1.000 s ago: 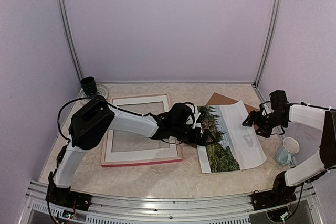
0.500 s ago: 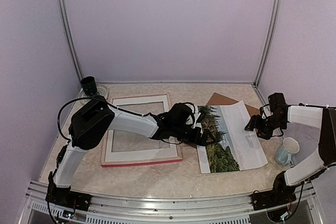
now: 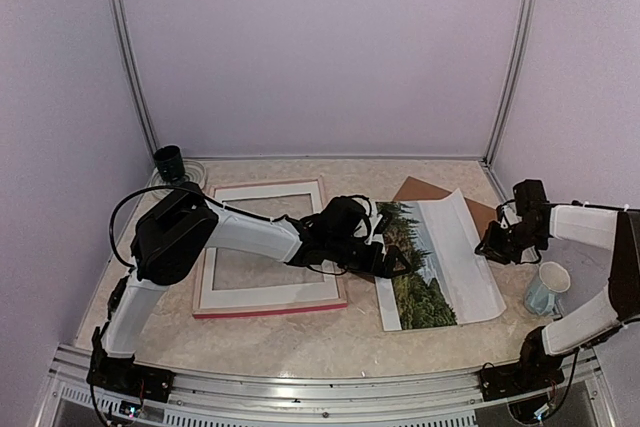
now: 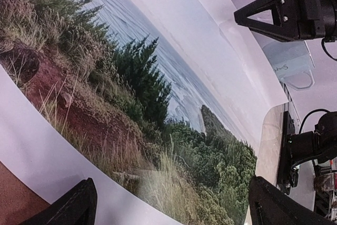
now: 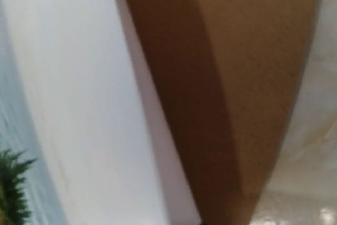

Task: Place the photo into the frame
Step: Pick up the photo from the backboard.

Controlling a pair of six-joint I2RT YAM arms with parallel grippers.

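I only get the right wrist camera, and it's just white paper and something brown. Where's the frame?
Observer: The frame lies flat on the left side of the table, and a white mat border lies on it.
Operator: What's the other arm doing?
Observer: The left gripper hangs open over the left half of the photo.
Operator: Is there anything near my arm I might bump?
Observer: Yes. A pale mug stands close to the right gripper, on the side toward the arm bases.
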